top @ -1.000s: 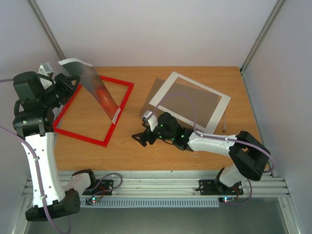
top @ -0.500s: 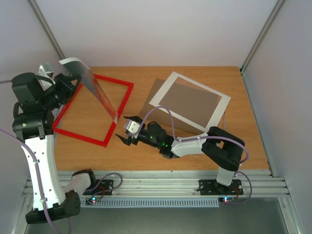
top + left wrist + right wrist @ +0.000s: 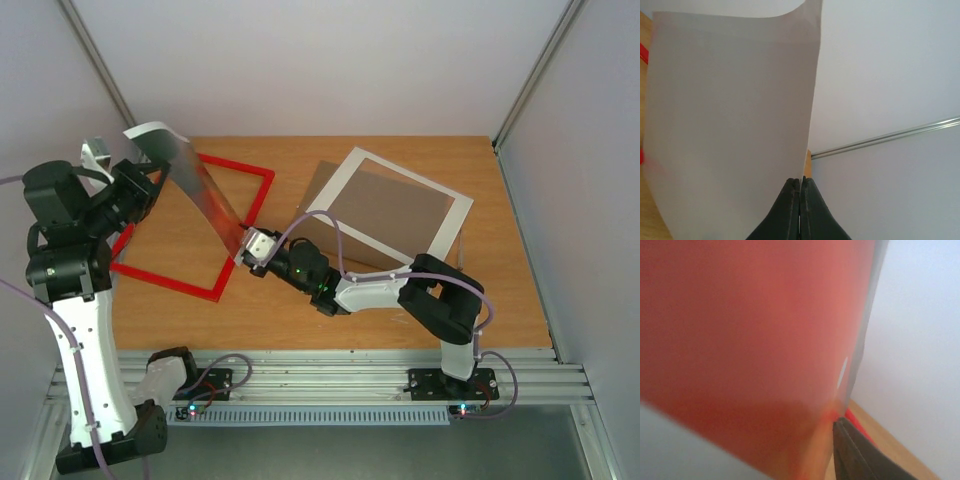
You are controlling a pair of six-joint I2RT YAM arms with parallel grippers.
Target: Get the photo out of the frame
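Already: photo (image 3: 200, 185) lifted above frame (image 3: 240, 168).
Left gripper (image 3: 800, 182): closed on photo.
Right gripper (image 3: 250, 252): at lower edge, closure and hold unclear.
Remaining: carrying clear.

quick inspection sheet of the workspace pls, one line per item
surface: wooden table
job's things: photo lifted and curling over the red frame, which lies flat
clutter: white mat with dark pane, right of the frame
grippers: left claw shut on the photo's edge; right claw at its lower corner, grip unclear
cables: purple cable looping over the right arm
surroundings: white walls, metal rail at the near edge
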